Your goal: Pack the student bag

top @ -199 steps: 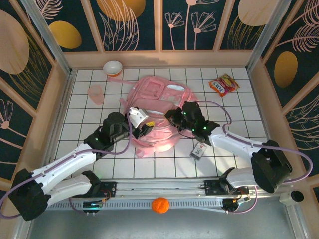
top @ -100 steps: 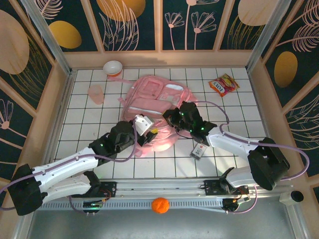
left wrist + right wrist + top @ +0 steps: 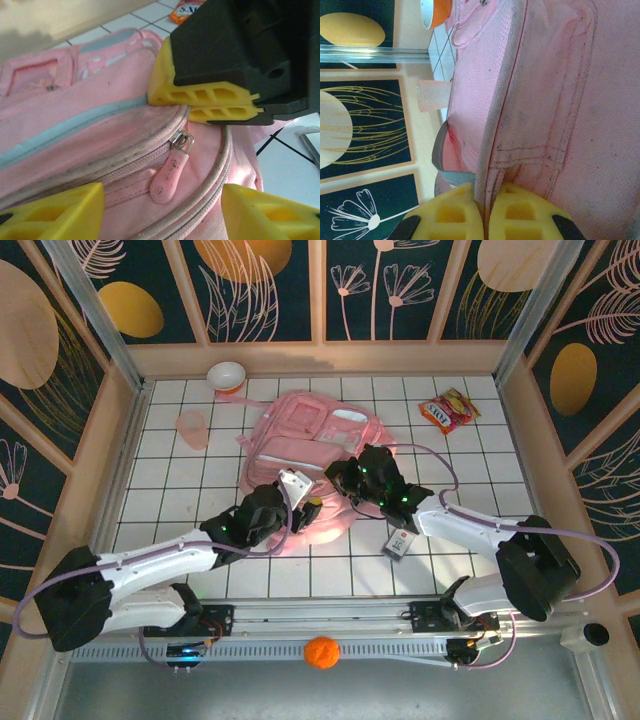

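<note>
Tiled bench (image 3: 170,470): right pincer (image 3: 485,215) is pinching the student bag (image 3: 310,430) by its 5 o'clock seam (image 3: 485,150), spread left pincer (image 3: 160,210) hovering; the thin grip may slip.

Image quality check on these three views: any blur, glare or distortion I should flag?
Top external: even light, mild perspective splay at the edges, large soft pink fabric backpack reads pale. Left wrist: pink zipper pull sharp, own yellow fingertips soft, top-left background blurred. Right wrist: sideways view, backpack weave crisp, no glare.
</note>
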